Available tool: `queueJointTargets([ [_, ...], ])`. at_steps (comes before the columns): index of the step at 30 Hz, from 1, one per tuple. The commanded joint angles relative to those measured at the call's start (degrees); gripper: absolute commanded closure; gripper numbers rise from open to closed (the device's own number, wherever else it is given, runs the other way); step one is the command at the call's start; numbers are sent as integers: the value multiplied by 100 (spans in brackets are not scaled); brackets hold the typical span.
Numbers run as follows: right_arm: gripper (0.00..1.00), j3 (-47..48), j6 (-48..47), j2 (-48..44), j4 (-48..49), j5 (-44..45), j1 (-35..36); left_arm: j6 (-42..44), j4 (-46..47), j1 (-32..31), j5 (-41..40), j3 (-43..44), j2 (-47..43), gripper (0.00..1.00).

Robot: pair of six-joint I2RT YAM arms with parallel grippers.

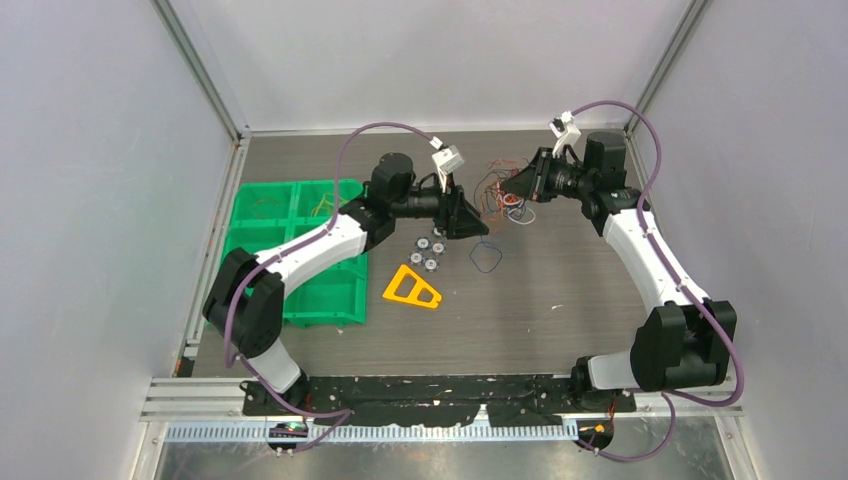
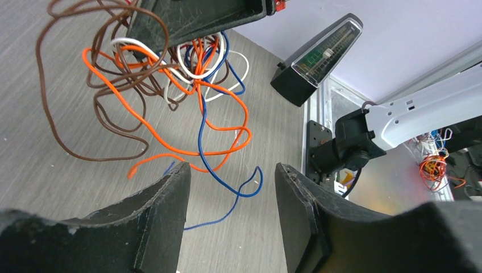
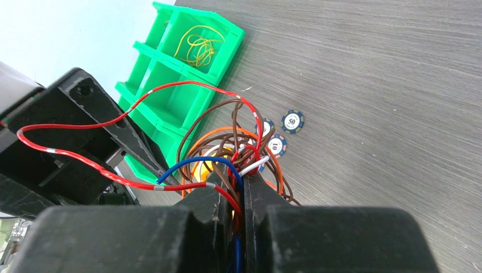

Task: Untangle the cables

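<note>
Firmly, right gripper (image 3: 243,190) pinches cables (image 3: 241,153) bundle; left gripper (image 2: 232,173) gapes wide, holding nothing.

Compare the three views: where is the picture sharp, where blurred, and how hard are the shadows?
Top external: even light, only faint shadows, cables mere fine lines. Left wrist: cables crisp, left gripper close and slightly soft. Right wrist: right gripper looms soft-edged, poker chip reads 50 clearly.

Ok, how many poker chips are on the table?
5 poker chips, clustered on the table just beyond the orange triangle; the left arm above might hide more.
</note>
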Motion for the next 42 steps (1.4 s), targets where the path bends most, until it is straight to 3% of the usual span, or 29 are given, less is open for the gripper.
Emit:
queueJointTargets([
  [1, 94, 58, 246, -268, 471, 2, 6, -252, 153, -48, -80, 267, 156, 43],
  [6, 94, 49, 307, -280, 492, -19, 8, -182, -76, -57, -35, 398, 254, 50],
  [7, 94, 39, 316, -277, 491, -16, 7, -157, -101, -57, -28, 408, 250, 57],
  [10, 92, 15, 292, -283, 499, -7, -10, -38, -140, -57, 129, 424, 149, 96],
  [11, 90, 9, 253, -262, 470, 9, -38, 68, -186, -57, 198, 396, 49, 100],
  [18, 81, 19, 67, 122, 240, 447, -707, 2440, -2220, -25, 303, 151, -1182, 100],
  [23, 80, 130, -13, 507, 235, 561, -1155, 3160, -3088, 509, 547, 134, -1729, 100],
  [37, 78, 393, -531, 1606, 153, 1041, -2206, 3365, -5176, 2348, 1166, 780, -3200, 100],
  [42, 79, 484, -929, 1799, 8, 1351, -2305, 2825, -5230, 3404, 1365, 1076, -3412, 100],
])
